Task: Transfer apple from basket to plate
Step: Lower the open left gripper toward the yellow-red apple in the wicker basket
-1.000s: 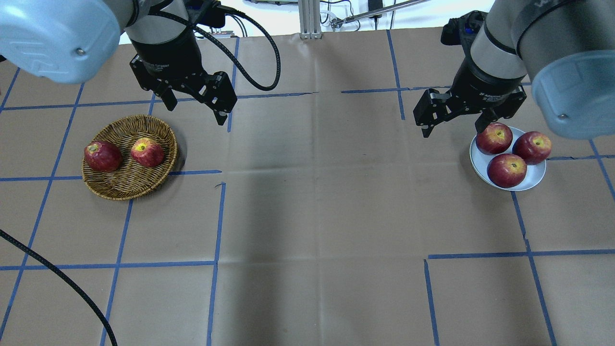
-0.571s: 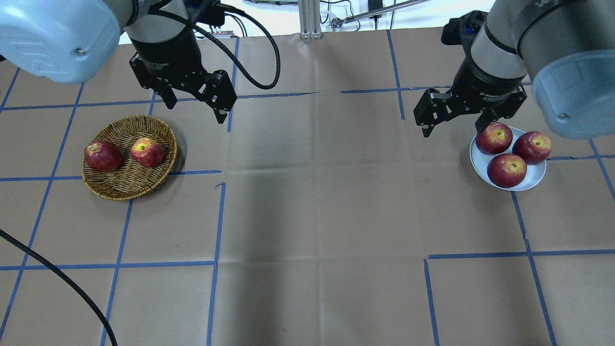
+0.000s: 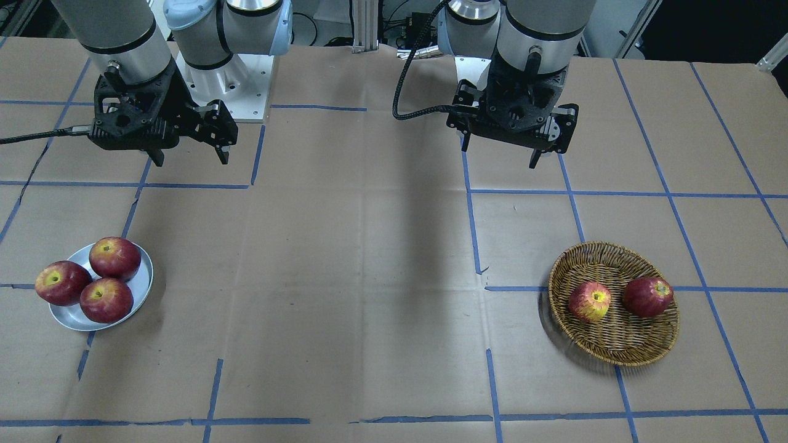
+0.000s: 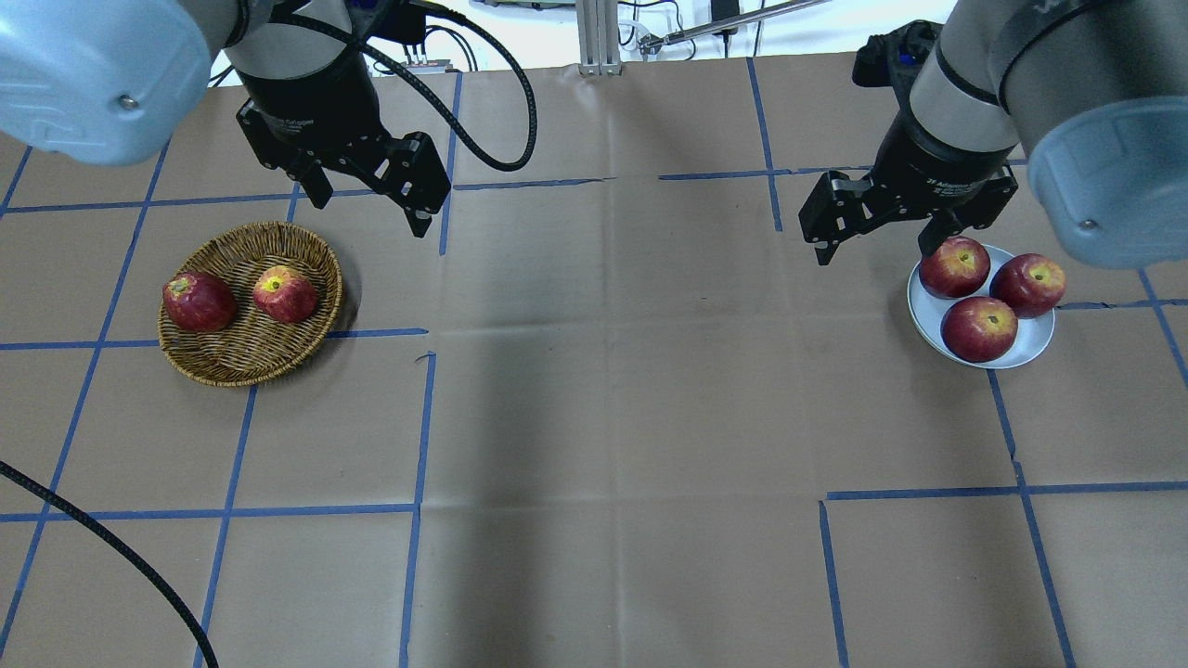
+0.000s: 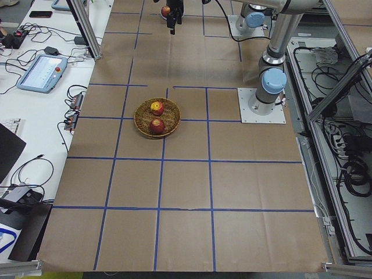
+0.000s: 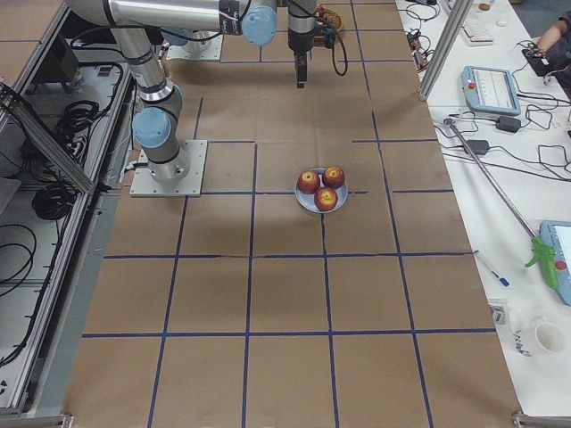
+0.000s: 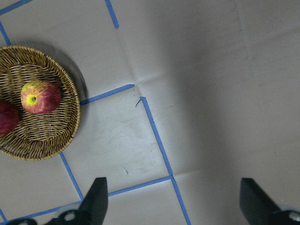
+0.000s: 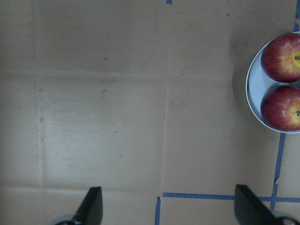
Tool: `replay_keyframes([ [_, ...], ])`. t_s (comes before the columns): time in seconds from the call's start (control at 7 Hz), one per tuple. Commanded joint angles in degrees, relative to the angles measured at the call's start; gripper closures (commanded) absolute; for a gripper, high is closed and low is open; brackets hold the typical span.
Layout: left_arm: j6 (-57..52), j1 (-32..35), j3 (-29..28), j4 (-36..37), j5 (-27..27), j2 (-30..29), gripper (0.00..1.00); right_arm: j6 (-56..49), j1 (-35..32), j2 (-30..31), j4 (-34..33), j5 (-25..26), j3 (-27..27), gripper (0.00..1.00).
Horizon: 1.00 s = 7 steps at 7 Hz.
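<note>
Apple [image 4: 285,293] lies in the basket [image 4: 243,373] beside a darker apple [image 4: 198,301]; plate [image 4: 1038,347] holds three dark apples [image 4: 979,328]; left end effector [image 4: 371,211] and right end effector [image 4: 874,252] hang spread, empty; pick-up not yet begun.

The left wrist view cut the dark apple [image 7: 7,117] at its edge; the right wrist view cropped the plate [image 8: 253,89]. From overhead, the right end effector [image 4: 874,253] overlapped the far apple [image 4: 958,267].

Apple [image 4: 285,293] lies open from above in the basket [image 4: 232,375]; a darker apple [image 4: 198,301] sits just beside it, a narrow gap between. Flat paper-covered table [image 4: 613,371] spans basket to plate [image 4: 1035,344]. Three red apples [image 4: 979,328] crowd the plate, bare surface showing only at its edges.
</note>
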<state>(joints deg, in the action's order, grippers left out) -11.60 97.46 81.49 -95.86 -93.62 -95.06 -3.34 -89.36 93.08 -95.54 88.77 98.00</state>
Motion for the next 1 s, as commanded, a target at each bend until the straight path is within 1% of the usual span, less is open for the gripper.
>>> replay_keyframes([
  [0.0, -8.2, -4.9, 0.4, -0.5, 0.2, -1.0, 0.01, 0.0, 0.0, 0.0, 0.0, 0.0, 0.0, 0.00],
  [0.29, -19.4, -12.0, 4.7, 1.1, 0.5, -0.9, 0.01, 0.0, 0.0, 0.0, 0.0, 0.0, 0.0, 0.00],
  [0.43, -26.1, -16.6, 6.8, 4.9, 0.5, -1.3, 0.01, 0.0, 0.0, 0.0, 0.0, 0.0, 0.0, 0.00],
  [0.57, -31.2, -19.6, 9.3, 9.0, 0.5, -2.2, 0.01, 0.0, 0.0, 0.0, 0.0, 0.0, 0.0, 0.00],
  [0.71, -32.2, -21.1, 12.7, 15.0, 0.5, -4.8, 0.01, 0.0, 0.0, 0.0, -0.1, 0.0, 0.0, 0.00],
  [0.86, -33.2, -22.8, 16.0, 23.3, 0.5, -8.2, 0.01, 0.0, 0.0, 0.0, 0.0, 0.0, 0.0, 0.00],
])
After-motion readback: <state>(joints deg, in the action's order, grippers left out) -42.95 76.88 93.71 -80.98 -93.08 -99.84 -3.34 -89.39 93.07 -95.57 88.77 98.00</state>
